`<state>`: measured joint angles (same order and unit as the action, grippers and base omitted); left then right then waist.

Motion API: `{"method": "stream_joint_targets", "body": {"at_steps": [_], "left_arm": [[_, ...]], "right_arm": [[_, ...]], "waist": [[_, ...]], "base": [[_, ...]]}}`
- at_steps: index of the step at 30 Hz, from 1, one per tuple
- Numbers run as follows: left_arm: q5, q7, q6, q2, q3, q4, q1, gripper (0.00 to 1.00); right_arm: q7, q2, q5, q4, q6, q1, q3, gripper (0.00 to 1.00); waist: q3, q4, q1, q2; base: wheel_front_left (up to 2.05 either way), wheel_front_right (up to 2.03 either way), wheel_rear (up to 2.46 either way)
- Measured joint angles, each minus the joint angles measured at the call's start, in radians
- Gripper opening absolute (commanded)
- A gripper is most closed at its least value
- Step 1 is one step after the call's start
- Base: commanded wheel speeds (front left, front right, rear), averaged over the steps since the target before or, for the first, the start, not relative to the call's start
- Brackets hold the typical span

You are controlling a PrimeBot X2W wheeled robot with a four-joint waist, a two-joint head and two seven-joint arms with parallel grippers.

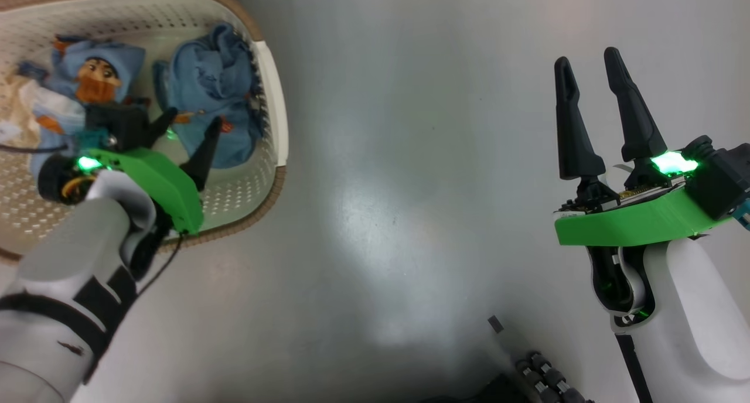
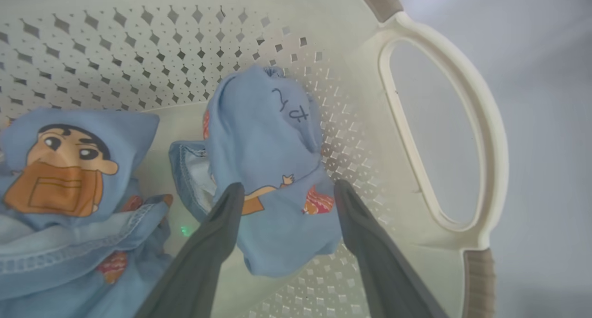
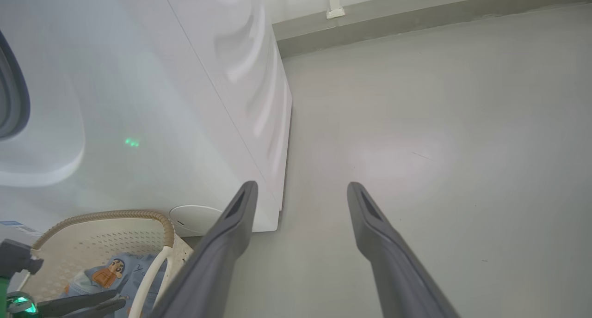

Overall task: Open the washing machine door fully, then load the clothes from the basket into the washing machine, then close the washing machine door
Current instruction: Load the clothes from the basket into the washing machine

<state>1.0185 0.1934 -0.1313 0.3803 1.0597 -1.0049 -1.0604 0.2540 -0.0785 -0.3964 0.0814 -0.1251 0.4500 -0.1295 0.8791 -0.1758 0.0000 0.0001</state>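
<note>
While the left gripper [image 1: 188, 125] hangs inside the basket [image 1: 276, 104] in the head view, its two dark fingers stand wide apart and hold nothing; they straddle the near edge of the crumpled light-blue garment [image 1: 214, 81], which lies against the handle-side wall, with the cartoon-face garment [image 1: 91, 81] just beside it, further from that wall; the right gripper [image 1: 587, 60] hovers well apart over bare grey floor [image 1: 381, 186], fingers equally spread and empty.

From the left wrist view the crumpled light-blue garment bulges up between the two fingertips [image 2: 229, 207] (a small printed hand and an orange patch sit right in the gap); both garments lie in the basket, so none is loaded yet.

From the right wrist view the white washing machine [image 3: 162, 100] stands just behind the basket; a dark curved edge shows at that view's left, yet I cannot tell whether the washing machine door is fully open.

To pick well, I judge the left gripper should sink deeper so the pads pass the thickest fold, then close on a bunched ridge rather than one loose layer; keeping off the perforated wall avoids dragging the basket, and a straight lift should leave the neighbour behind.
</note>
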Motion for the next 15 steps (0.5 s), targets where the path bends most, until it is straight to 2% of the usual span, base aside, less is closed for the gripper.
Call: {"method": "stream_joint_targets", "body": {"at_steps": [15], "left_arm": [[0.096,-0.001,0.0,0.035,0.142,-0.047,-0.108,1.0]], "right_arm": [[0.0,0.012,0.017,-0.039,0.0,0.012,-0.031,1.0]], "waist": [[0.056,-0.047,0.0,0.0]], "base": [[0.0,0.0,0.0]]}}
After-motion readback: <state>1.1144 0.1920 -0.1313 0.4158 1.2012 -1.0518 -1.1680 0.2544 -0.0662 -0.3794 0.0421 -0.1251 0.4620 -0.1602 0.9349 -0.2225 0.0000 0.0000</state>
